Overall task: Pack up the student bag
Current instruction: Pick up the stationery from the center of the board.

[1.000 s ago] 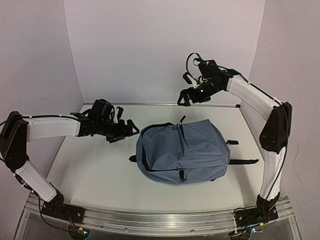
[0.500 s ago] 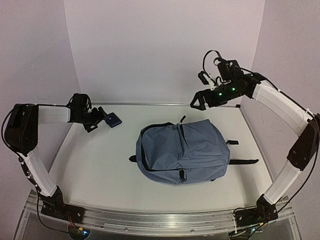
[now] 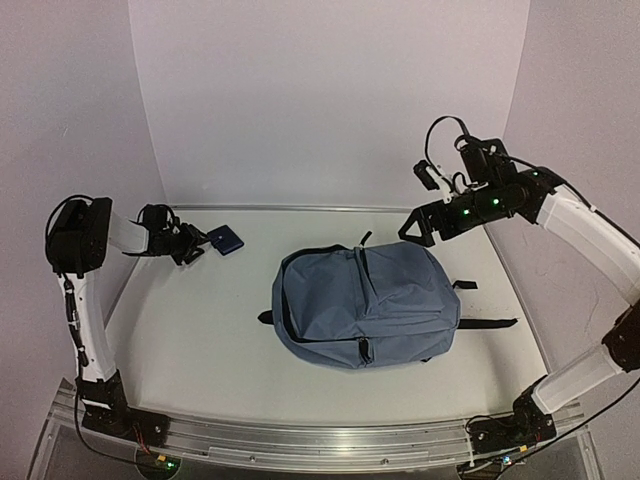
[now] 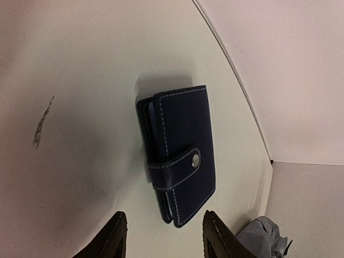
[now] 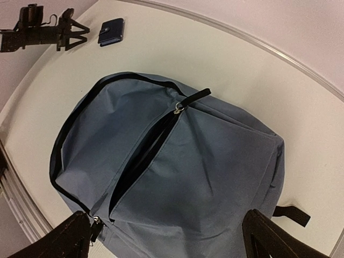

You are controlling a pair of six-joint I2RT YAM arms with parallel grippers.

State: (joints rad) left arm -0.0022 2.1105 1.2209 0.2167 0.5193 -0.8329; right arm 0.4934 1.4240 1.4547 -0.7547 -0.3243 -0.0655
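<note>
The student bag (image 3: 365,300) is a slate-blue backpack lying flat in the middle of the table, front side up. In the right wrist view the student bag (image 5: 215,161) has one long zipper slit (image 5: 142,158) gaping open. A dark blue snap wallet (image 3: 226,240) lies shut on the table at the back left. My left gripper (image 3: 196,246) sits low just left of it. Seen from the left wrist, my left gripper (image 4: 162,232) is open, and the wallet (image 4: 183,161) lies just beyond its tips, not between them. My right gripper (image 3: 424,228) hovers open over the bag's back right corner, holding nothing.
Black straps (image 3: 488,323) trail from the bag toward the right. Purple walls close in the table at the back and both sides. A metal rail (image 3: 320,440) with both arm bases runs along the near edge.
My left gripper has swung from beside the bag to the back left, and its jaws have narrowed. The wallet now shows on the table. My right gripper has drifted right.
</note>
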